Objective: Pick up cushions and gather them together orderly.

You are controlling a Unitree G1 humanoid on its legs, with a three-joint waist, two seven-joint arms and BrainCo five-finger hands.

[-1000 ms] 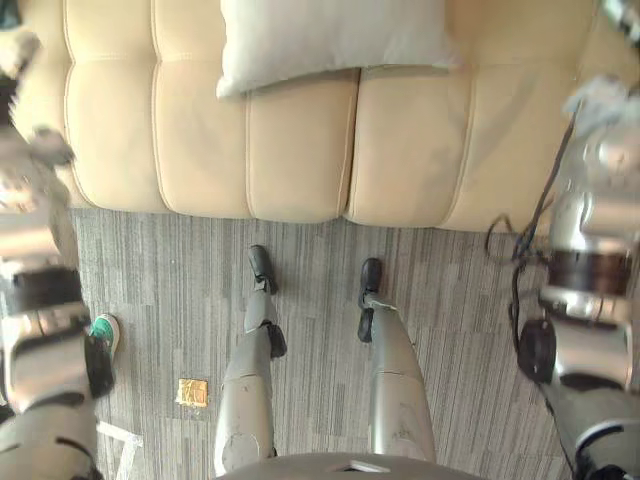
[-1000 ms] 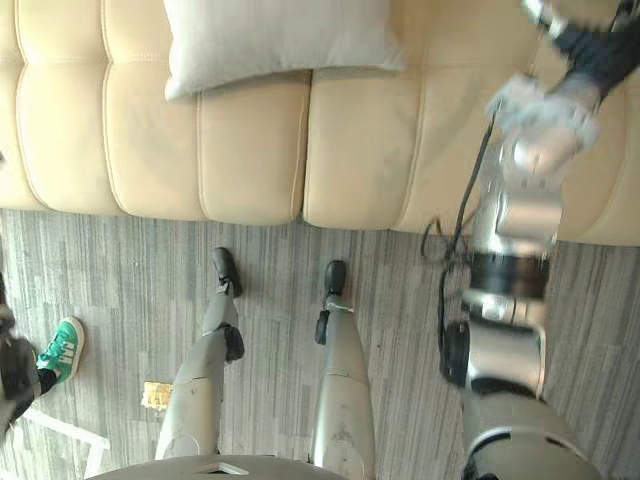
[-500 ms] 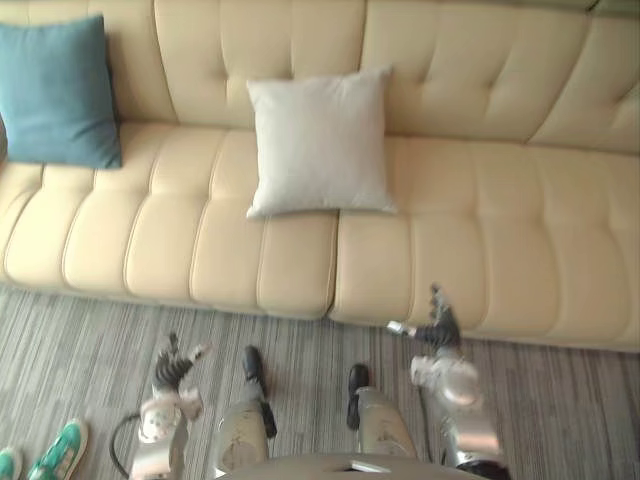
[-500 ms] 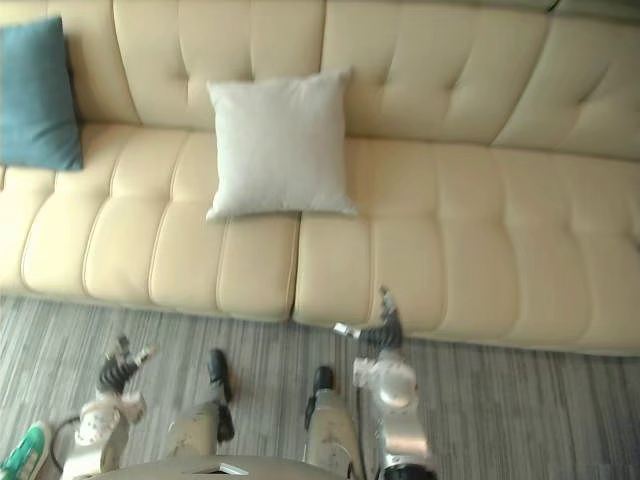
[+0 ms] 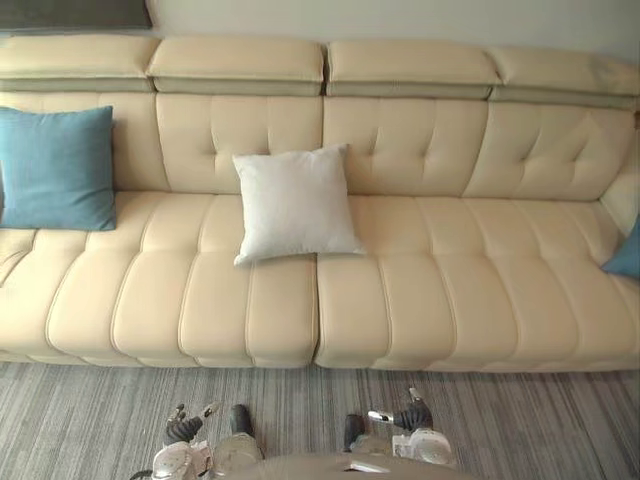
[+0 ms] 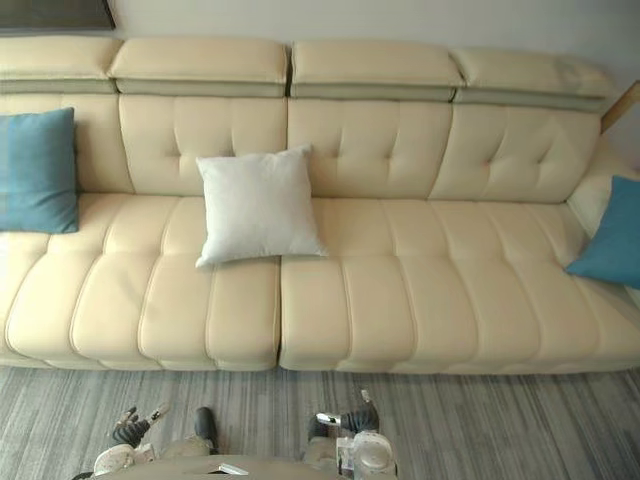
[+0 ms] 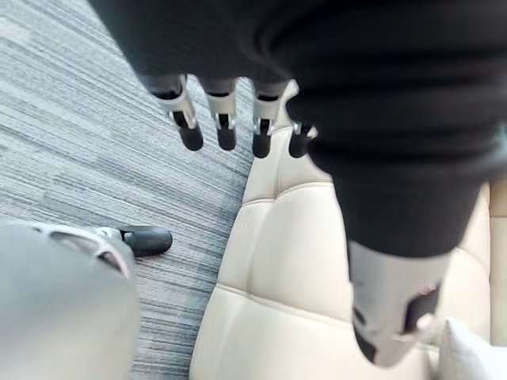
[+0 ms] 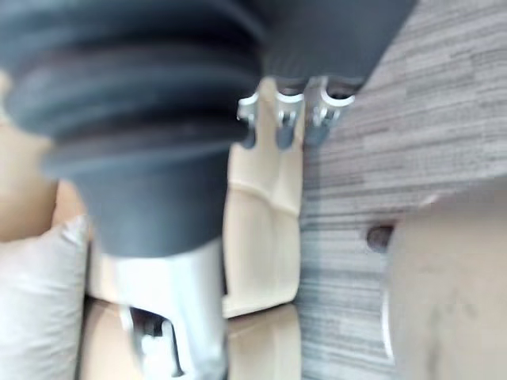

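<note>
a long cream tufted leather sofa [image 5: 470, 290] stands on a grey striped carpet floor [image 5: 90, 420]. a pale grey square fabric cushion [image 5: 295, 203] sits near the middle of the seat, just left of the seat's centre seam. its top edge leans on the backrest and its lower corners rest on the seat. a teal square cushion [image 5: 55, 168] stands upright against the backrest at the sofa's left end, well apart from the pale one. a second teal cushion [image 6: 610, 235] leans at the sofa's right end, far from both others. the left hand [image 5: 183, 429] hangs low over the carpet in front of the sofa's front edge; in its wrist view the fingers [image 7: 224, 127] are straight and spread, the thumb out, holding nothing. the right hand [image 5: 412, 417] hangs likewise over the carpet near the front edge, its fingers [image 8: 285, 127] relaxed and empty, with the thumb apart. neither hand touches a cushion.
</note>
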